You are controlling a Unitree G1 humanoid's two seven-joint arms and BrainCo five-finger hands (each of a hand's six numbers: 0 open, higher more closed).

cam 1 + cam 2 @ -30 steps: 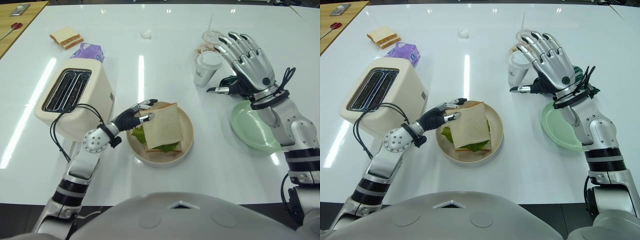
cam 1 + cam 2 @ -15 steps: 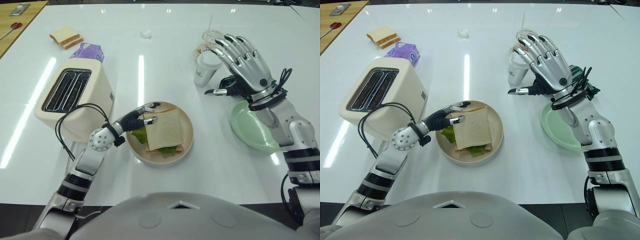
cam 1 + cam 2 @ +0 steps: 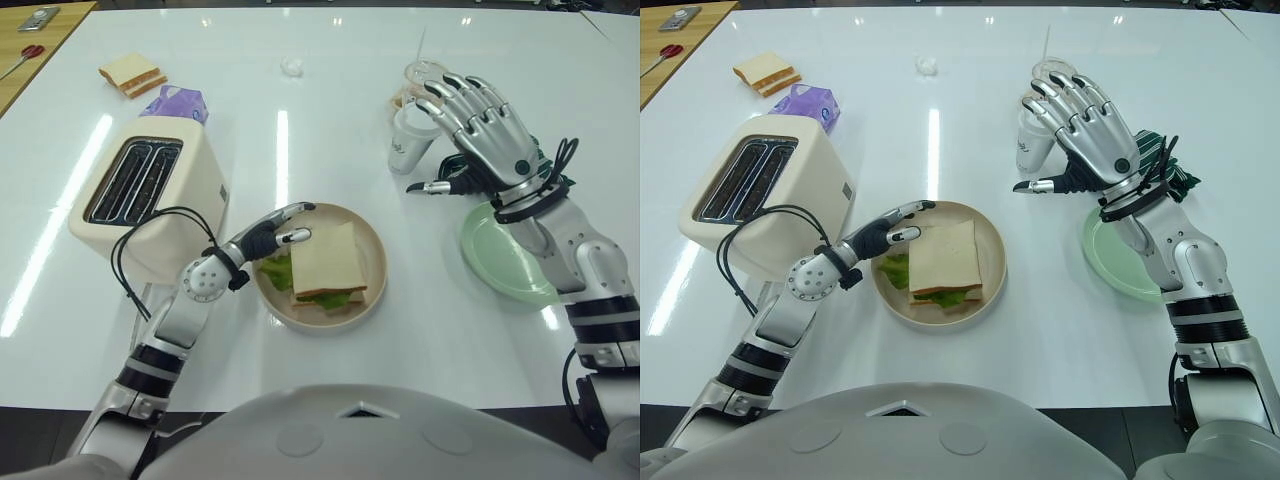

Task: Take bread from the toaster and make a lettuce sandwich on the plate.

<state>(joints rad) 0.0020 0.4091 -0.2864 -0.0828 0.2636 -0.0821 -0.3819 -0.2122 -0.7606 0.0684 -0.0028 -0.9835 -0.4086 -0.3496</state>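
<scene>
My left hand open beside sandwich on plate, my right hand spread empty above green plate

Sandwich on plate, toaster to its left (second plate right)

Wide open surface lies behind the plate. The toaster walls off the outer side of the left hand. The paper cup crowds the right hand, with a green plate near.
</scene>
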